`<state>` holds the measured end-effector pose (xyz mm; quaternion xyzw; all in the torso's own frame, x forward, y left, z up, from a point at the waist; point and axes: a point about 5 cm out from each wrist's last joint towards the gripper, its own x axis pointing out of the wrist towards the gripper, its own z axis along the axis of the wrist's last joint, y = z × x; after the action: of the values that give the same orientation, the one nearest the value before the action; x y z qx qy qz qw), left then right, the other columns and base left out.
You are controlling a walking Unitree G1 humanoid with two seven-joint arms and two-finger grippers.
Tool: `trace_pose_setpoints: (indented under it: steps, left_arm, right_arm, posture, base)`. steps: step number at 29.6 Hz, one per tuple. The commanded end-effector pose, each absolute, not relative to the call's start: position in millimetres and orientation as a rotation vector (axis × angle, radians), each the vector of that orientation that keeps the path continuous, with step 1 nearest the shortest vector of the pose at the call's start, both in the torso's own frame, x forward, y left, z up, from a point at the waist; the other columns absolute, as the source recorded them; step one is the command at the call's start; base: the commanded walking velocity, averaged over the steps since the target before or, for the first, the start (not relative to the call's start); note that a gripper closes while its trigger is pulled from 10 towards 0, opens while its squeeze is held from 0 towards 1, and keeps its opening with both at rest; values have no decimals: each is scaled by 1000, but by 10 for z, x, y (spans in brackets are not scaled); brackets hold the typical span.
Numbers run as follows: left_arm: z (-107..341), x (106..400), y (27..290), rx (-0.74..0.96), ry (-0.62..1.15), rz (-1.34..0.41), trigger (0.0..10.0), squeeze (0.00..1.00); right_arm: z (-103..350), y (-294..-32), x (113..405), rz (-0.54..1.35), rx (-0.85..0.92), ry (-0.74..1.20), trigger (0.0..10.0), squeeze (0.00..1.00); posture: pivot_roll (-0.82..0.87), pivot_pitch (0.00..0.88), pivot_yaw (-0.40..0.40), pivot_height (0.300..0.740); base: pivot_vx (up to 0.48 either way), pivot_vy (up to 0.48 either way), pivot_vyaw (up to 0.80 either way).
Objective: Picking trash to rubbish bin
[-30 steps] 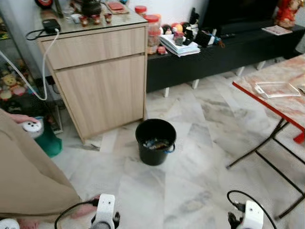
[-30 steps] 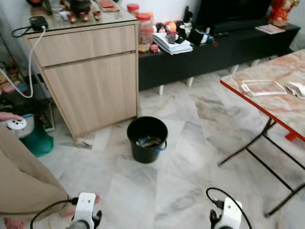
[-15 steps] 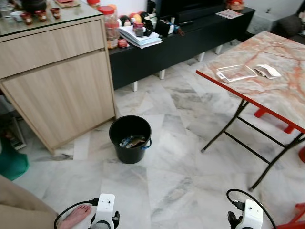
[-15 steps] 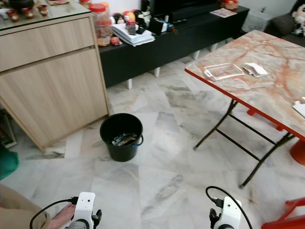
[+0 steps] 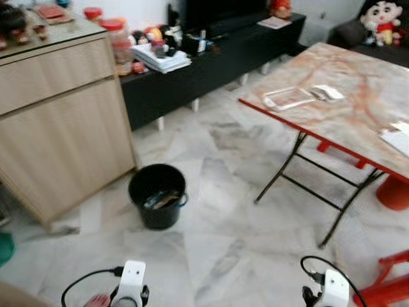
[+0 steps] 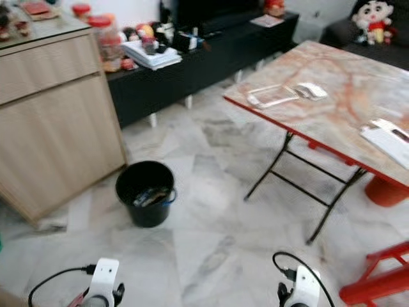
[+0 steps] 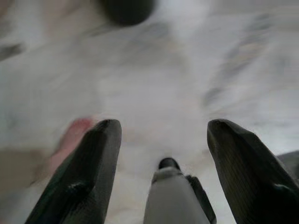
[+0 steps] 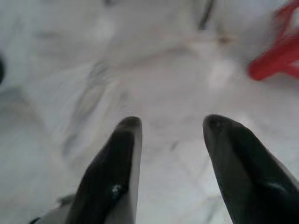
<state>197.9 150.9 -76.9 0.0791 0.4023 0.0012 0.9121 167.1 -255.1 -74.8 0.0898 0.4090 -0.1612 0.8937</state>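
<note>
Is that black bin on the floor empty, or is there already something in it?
Not empty. The black bin stands upright with no lid, and some trash lies at its bottom. It is far from full; what the items are is too blurred to tell.

glossy marble floor (image 5: pixel 230 256), wood-grain cabinet (image 5: pixel 57 128)

Hidden, cropped and blurred items

You saw the black bin's (image 5: pixel 157 195) contents too blurred to identify; both arms were cut off at the head views' lower edge; a pinkish shape (image 7: pixel 70 140) beside the left gripper's finger (image 7: pixel 88 172) stayed too smeared for you to name.
</note>
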Motion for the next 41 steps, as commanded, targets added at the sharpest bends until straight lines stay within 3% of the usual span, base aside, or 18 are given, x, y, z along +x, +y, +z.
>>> trace_pose_setpoints:
  steps: [1, 31, 41]
  left_arm:
    - [-786, 1945, 1611, 185, 848, 20, 10000, 0]
    - [-765, 1986, 1615, 169, 841, 44, 10000, 0]
    - [-702, 2098, 1565, 140, 796, 26, 10000, 0]
  right_arm:
    - [-764, -2538, 1650, -340, 193, 861, 10000, 0]
    - [-752, -2547, 1677, -350, 195, 860, 10000, 0]
    - [-719, -2571, 1722, -361, 205, 826, 10000, 0]
  posture:
    - [-71, 0, -75, 740]
    - [-64, 4, -87, 740]
    - [-66, 19, -86, 740]
  base:
    - [0, 0, -769]
    - [0, 0, -770]
    - [0, 0, 0]
